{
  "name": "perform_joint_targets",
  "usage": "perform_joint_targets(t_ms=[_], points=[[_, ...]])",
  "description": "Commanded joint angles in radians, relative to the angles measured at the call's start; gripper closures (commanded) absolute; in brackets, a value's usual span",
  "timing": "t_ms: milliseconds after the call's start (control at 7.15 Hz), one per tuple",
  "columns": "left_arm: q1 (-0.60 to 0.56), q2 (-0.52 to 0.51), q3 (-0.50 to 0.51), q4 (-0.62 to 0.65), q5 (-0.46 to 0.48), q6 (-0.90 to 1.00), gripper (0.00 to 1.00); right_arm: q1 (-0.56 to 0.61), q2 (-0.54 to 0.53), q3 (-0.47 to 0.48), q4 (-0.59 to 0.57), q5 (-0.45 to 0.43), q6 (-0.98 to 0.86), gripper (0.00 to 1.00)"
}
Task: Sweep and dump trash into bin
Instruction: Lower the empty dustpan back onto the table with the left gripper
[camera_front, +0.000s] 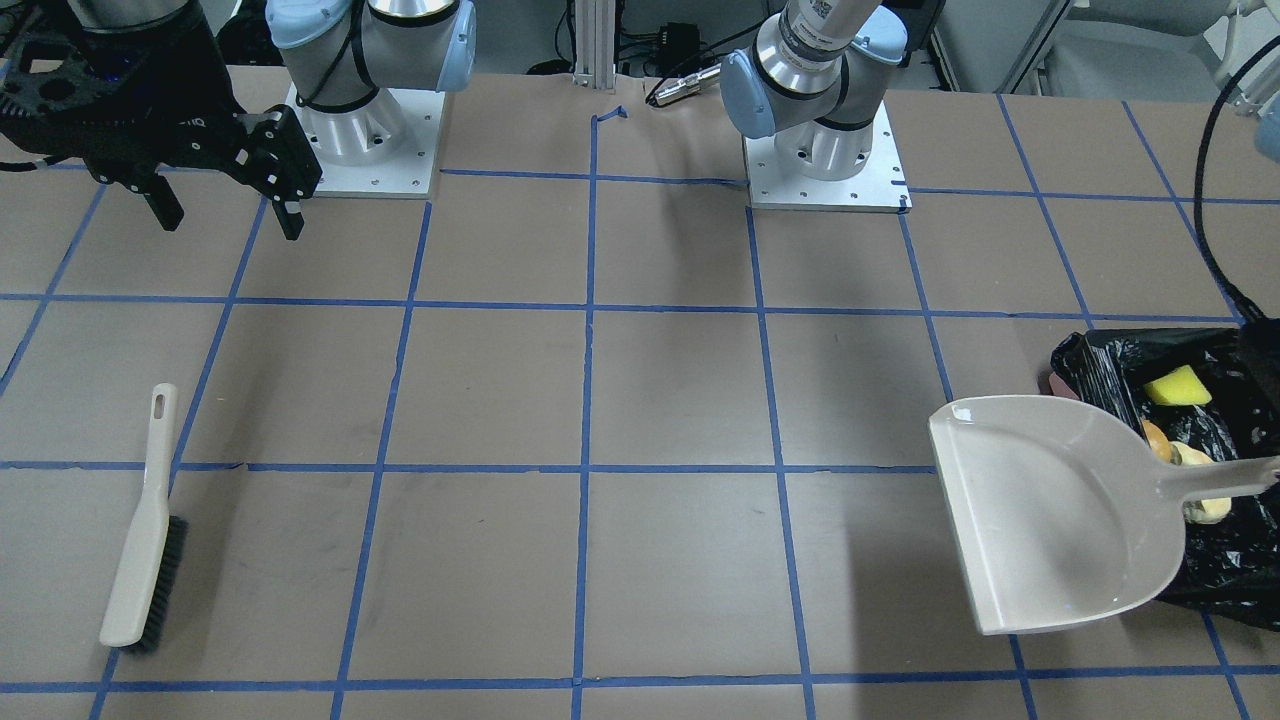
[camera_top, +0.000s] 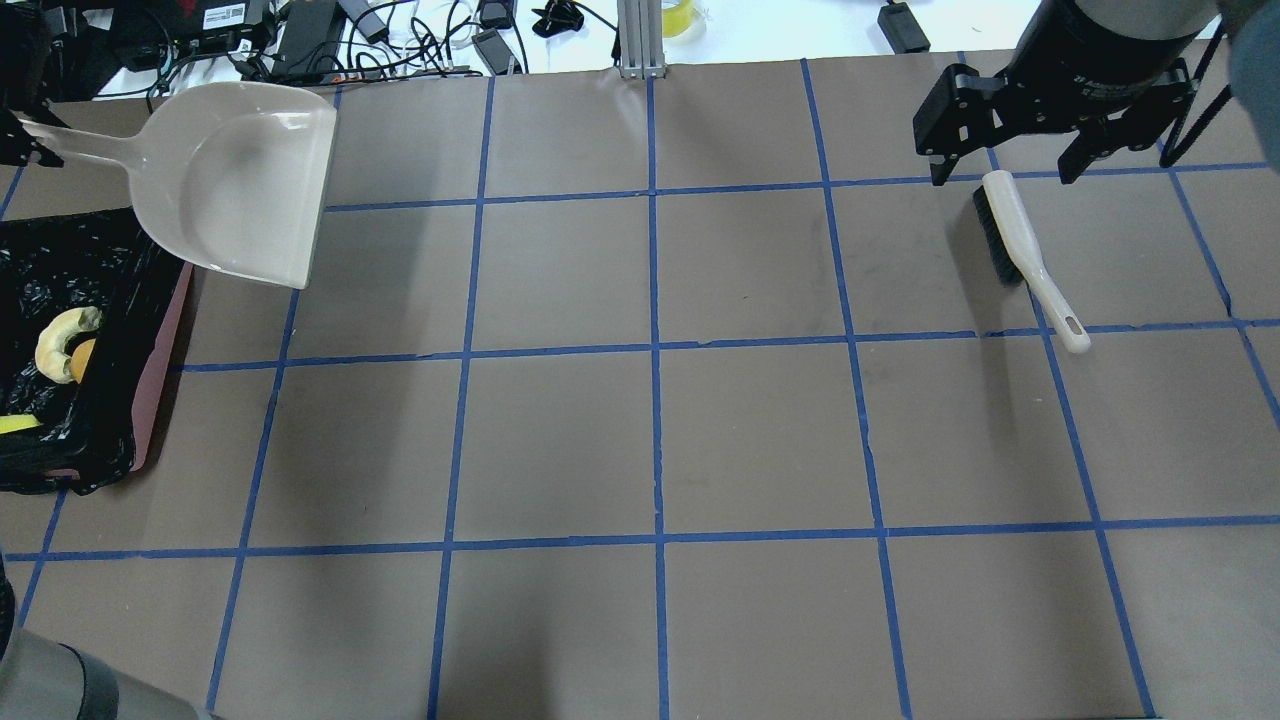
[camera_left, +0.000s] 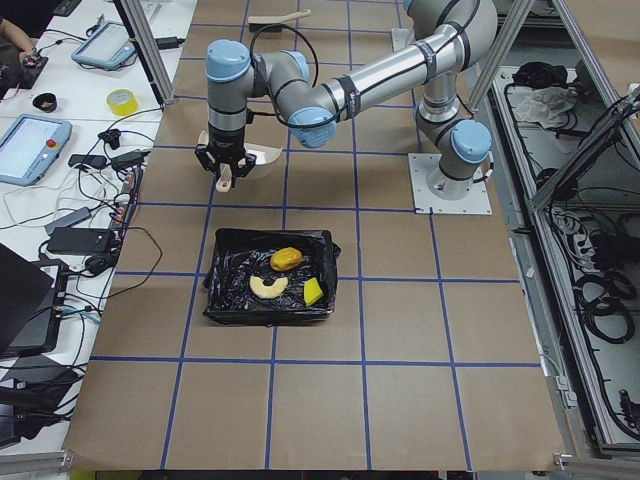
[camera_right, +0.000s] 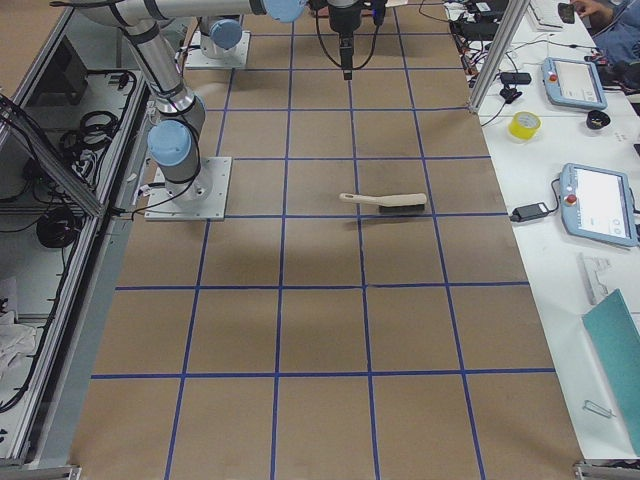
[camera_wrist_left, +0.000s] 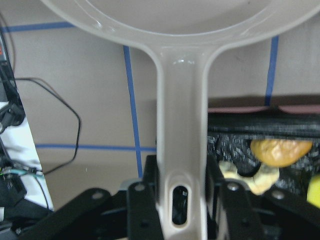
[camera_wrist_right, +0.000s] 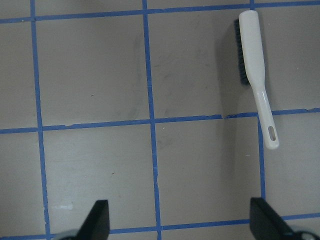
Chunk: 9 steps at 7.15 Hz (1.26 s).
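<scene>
The pink bin (camera_top: 165, 350), lined with a black bag, sits at the table's left end; it also shows in the front view (camera_front: 1230, 570). In it lie the potato-like piece (camera_left: 286, 259), the croissant-like bread (camera_left: 268, 287) and the yellow sponge (camera_left: 315, 291). My left gripper (camera_wrist_left: 181, 190) is shut on the handle of the off-white dustpan (camera_top: 235, 180). It holds the empty pan in the air beside the bin. My right gripper (camera_top: 1005, 170) is open and empty, raised above the hand brush (camera_top: 1025, 255).
The brush (camera_front: 145, 520) lies flat on the brown paper with blue tape lines, on my right side. Both arm bases (camera_front: 365, 140) stand at the table's robot edge. Cables and a metal post (camera_top: 640, 40) lie along the far edge.
</scene>
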<state>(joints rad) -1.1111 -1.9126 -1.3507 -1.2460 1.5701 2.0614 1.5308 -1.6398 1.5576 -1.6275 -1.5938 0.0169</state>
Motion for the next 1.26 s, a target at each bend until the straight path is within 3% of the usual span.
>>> perform_joint_targets(t_ms=[0, 420, 1119], points=[[-0.094, -0.022, -0.013, -0.021, -0.053, -0.171, 1.00, 0.000, 0.000, -0.001, 0.000, 0.000, 0.000, 0.00], [-0.113, -0.052, -0.071, -0.009, -0.140, -0.231, 1.00, 0.000, 0.000, 0.001, 0.000, 0.000, 0.000, 0.00], [-0.171, -0.186, -0.084, 0.031, -0.102, -0.158, 1.00, 0.000, 0.000, 0.001, 0.000, 0.000, 0.000, 0.00]])
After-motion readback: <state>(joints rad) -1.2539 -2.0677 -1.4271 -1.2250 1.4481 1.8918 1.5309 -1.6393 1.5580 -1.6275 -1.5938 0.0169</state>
